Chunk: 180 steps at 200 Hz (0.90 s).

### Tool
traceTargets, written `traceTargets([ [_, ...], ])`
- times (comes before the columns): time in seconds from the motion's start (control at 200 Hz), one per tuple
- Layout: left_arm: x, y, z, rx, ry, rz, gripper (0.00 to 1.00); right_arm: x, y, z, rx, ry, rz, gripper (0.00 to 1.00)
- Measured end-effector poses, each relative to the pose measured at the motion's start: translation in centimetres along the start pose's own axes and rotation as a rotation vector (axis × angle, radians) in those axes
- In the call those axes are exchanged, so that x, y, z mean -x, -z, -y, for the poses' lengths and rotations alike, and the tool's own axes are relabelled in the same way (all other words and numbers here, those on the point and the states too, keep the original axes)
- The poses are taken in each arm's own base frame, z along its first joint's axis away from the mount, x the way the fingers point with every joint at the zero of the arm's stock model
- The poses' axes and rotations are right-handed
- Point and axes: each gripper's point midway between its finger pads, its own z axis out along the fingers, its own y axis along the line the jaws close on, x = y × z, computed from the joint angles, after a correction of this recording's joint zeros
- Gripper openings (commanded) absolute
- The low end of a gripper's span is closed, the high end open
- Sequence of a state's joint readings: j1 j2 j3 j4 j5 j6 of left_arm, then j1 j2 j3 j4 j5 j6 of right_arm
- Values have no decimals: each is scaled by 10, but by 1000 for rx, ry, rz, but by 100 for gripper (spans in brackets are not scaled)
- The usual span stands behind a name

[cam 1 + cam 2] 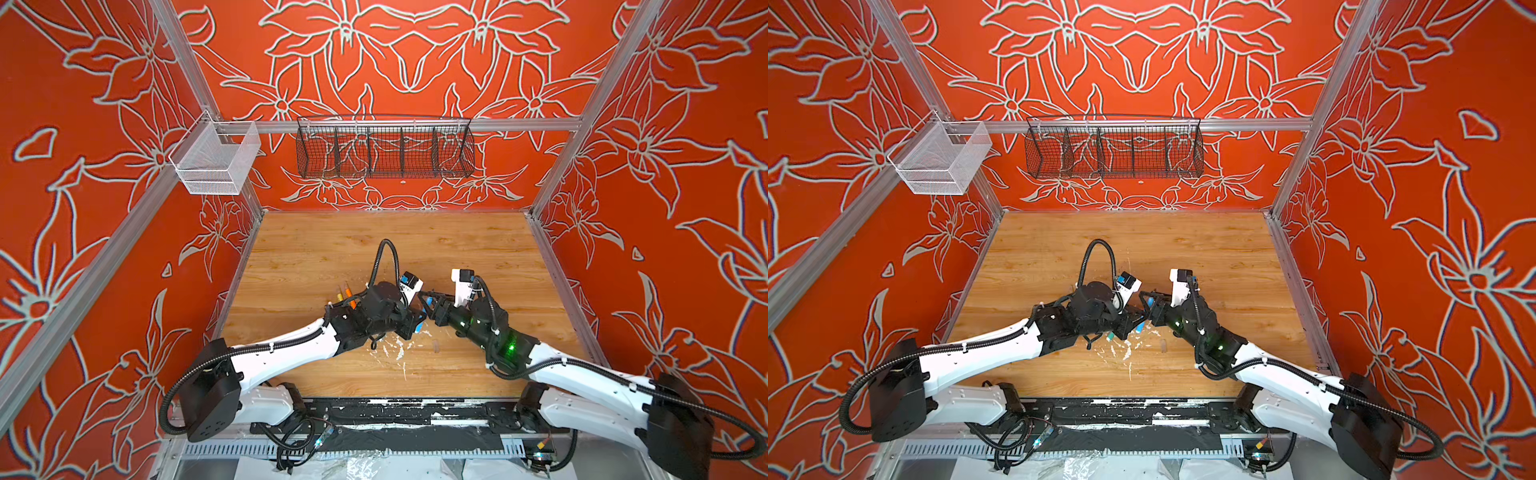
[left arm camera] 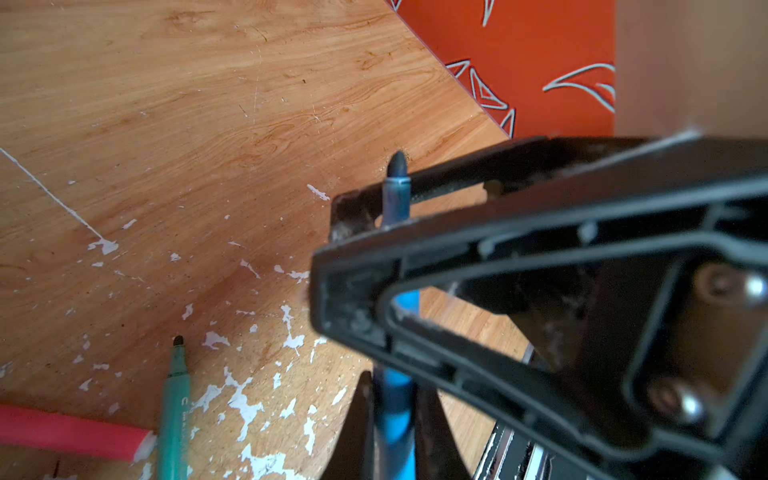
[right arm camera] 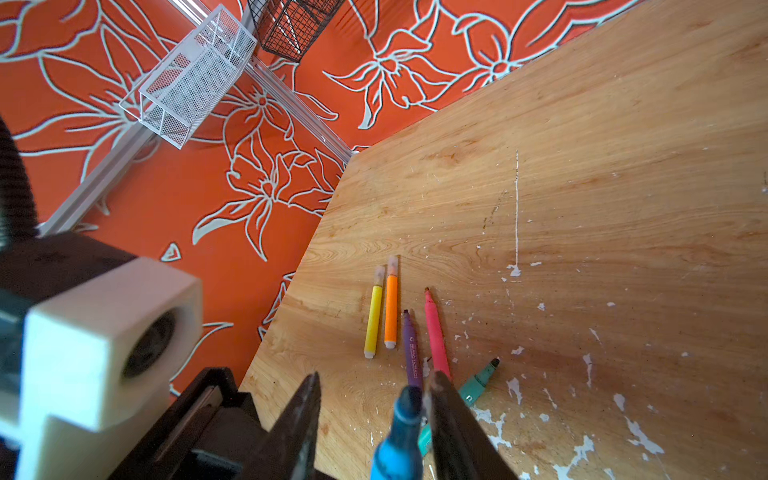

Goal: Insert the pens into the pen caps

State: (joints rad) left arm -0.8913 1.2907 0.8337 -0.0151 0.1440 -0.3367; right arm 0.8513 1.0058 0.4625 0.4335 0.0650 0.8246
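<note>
My left gripper (image 2: 395,378) is shut on the blue pen (image 2: 405,301), which is held above the table. The pen's dark tip pokes between the fingers of my right gripper (image 3: 376,376), which is open; the pen (image 3: 401,432) lies close beside one finger (image 3: 451,415). Both top views show the two grippers (image 1: 417,322) (image 1: 430,301) meeting at mid-table. In the right wrist view the yellow pen (image 3: 373,320) and the orange pen (image 3: 390,311) lie side by side with clear pen caps (image 3: 392,264) on them. Next to them lie the uncapped purple (image 3: 411,349), pink (image 3: 435,332) and green (image 3: 478,382) pens.
White flecks (image 1: 395,349) are scattered over the wooden table (image 1: 457,249) in front of the grippers. A small clear piece (image 1: 436,345) lies among them. A white mesh basket (image 1: 216,160) and a black wire basket (image 1: 384,151) hang on the orange walls.
</note>
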Motion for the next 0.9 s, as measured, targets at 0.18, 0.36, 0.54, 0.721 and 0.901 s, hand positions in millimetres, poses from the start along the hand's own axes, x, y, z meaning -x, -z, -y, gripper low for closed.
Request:
traceTargets([
  [0.18, 2, 1, 0, 1, -2, 6, 0, -4, -2, -1, -10, -13, 7, 15],
  [0.36, 3, 2, 0, 5, -5, 11, 11, -2, -2, -1, -22, -12, 27, 4],
  [0.54, 2, 2, 0, 6, -6, 11, 23, -5, -1, -3, -13, -26, 45, 1],
  [0.721, 2, 2, 1, 2, -10, 9, 27, -8, 3, -20, 63, -68, 67, 1],
  [0.901, 2, 2, 2, -1, -11, 9, 21, -9, 6, -20, 88, -109, 101, 0],
])
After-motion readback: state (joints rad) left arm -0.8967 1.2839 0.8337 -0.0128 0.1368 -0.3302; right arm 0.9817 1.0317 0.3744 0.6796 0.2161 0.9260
